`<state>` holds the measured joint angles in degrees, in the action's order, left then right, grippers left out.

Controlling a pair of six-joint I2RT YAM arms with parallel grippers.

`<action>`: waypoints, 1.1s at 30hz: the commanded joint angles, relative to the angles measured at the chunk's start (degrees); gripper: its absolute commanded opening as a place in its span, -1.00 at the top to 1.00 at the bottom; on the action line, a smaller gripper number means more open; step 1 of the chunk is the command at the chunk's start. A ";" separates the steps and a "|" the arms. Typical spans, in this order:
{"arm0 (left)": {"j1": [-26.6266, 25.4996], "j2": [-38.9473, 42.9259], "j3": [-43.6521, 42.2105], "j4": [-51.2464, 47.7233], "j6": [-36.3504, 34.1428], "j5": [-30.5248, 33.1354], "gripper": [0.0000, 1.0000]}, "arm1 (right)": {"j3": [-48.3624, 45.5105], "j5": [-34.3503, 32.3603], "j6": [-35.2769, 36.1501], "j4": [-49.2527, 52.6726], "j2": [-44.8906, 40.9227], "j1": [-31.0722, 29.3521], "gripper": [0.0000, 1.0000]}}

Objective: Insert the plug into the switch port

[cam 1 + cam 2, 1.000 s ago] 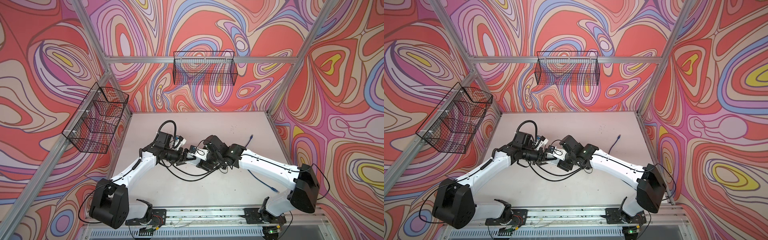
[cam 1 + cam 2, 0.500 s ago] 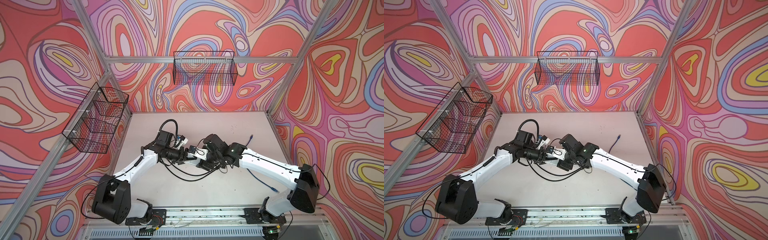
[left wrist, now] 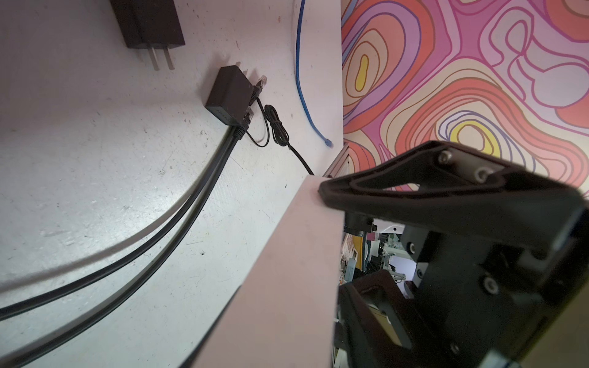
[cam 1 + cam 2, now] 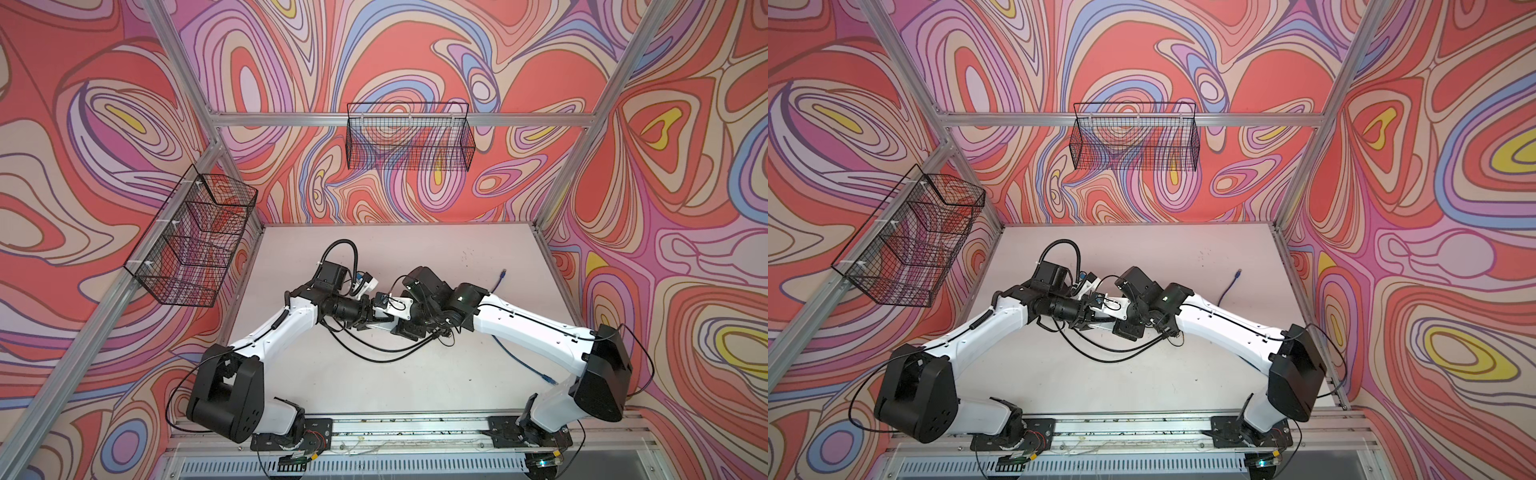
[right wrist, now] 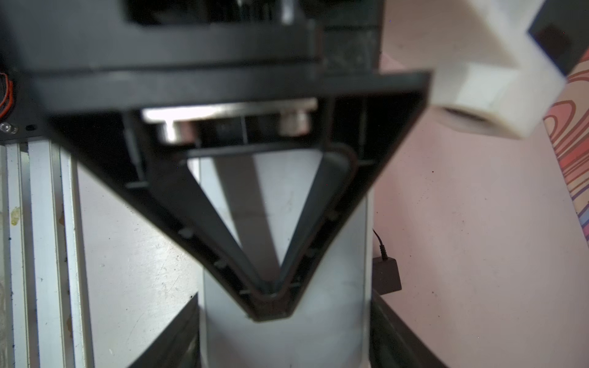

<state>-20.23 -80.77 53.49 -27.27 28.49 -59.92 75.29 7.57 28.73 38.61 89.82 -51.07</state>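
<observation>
1. Mid-table, both arms meet over the white switch (image 4: 380, 327); its ports are hidden from me.
2. On the left gripper (image 3: 333, 242), one finger (image 3: 414, 207) touches the switch's edge and the other stands apart; pinching or not, I cannot tell.
3. For the right gripper (image 4: 406, 328), the wrist view is blurred and its grip is unreadable.
4. Black cables (image 3: 178, 223) lie on the table, their clear plugs (image 3: 262, 80) against a small black adapter (image 3: 229, 95).
5. Far right lies a blue cable (image 4: 519, 359), partly under the right arm.

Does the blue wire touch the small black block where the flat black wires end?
Apart. The left wrist view shows bare table and a thin black cord between the blue wire and the black block.
</observation>
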 commanded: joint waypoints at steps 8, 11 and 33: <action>-0.52 -0.35 0.30 -1.34 -2.50 -2.57 0.53 | 1.81 -1.98 0.89 -1.75 1.72 -0.05 0.04; -0.60 -0.42 0.34 -1.97 -2.65 -1.55 0.61 | 1.51 -3.16 -0.86 -2.43 1.77 -0.08 -0.18; -0.68 -2.14 -2.36 16.18 10.11 -0.02 0.75 | -23.25 -13.92 -44.60 -10.95 -27.04 11.78 -0.58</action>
<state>-22.24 -81.62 52.75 -11.70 37.76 -61.65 53.98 4.14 -3.68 26.30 67.22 -43.11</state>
